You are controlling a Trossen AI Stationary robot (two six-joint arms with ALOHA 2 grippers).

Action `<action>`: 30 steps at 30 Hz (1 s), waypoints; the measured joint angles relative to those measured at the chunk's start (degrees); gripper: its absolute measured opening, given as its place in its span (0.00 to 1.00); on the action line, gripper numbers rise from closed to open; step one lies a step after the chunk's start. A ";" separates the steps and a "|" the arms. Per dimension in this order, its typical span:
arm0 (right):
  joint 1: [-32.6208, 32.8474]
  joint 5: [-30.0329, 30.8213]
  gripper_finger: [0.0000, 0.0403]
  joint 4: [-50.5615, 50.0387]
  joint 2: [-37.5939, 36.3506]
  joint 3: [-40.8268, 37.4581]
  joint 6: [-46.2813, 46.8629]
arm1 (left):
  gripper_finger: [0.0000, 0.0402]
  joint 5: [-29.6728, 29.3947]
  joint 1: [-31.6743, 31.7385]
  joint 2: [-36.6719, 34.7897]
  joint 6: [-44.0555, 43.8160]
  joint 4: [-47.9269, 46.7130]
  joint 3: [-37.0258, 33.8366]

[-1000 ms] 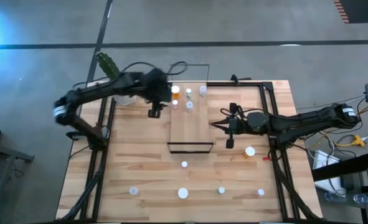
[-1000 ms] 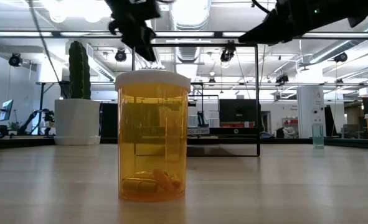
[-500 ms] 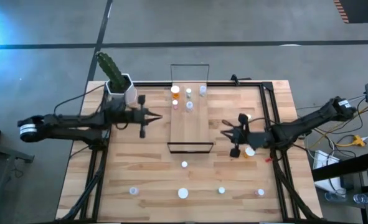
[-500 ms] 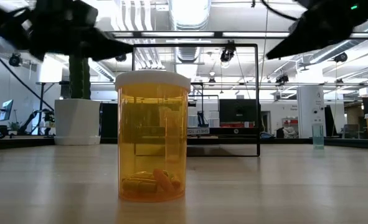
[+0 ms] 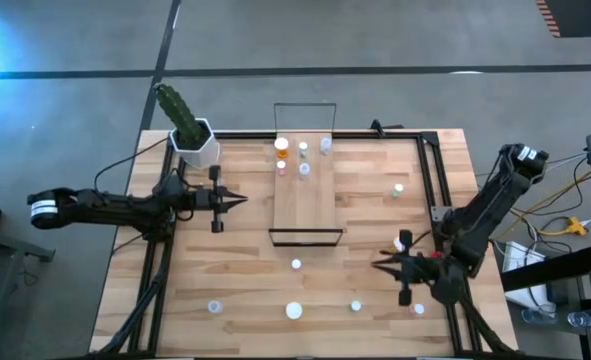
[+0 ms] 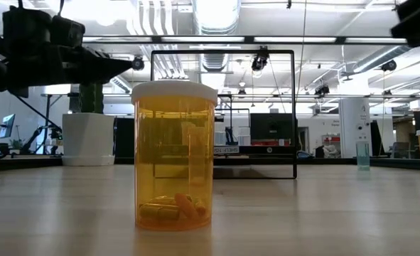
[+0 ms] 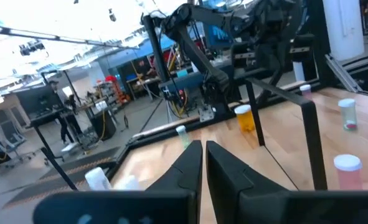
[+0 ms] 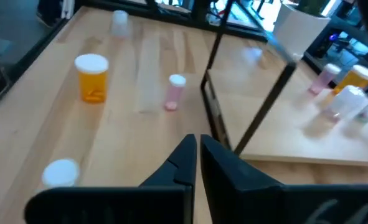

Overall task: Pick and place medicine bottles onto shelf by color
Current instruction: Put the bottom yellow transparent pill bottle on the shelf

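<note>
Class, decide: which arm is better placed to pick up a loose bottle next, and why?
Right. Its pincer hovers among loose bottles at the table's near edge; the left pincer waits beside the shelf, with no loose bottle close.

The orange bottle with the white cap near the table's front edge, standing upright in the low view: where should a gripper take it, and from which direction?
Grip the orange bottle across its straight body just below the white cap, probably coming down from above. It stands upright on the table with nothing close beside it, so fingers can likely straddle its round sides. The right gripper is the nearer one.
</note>
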 joint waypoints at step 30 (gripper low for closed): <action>-21.37 -41.29 0.75 -1.04 44.48 45.59 -23.94 | 0.01 -0.08 0.03 4.00 -1.55 0.18 0.10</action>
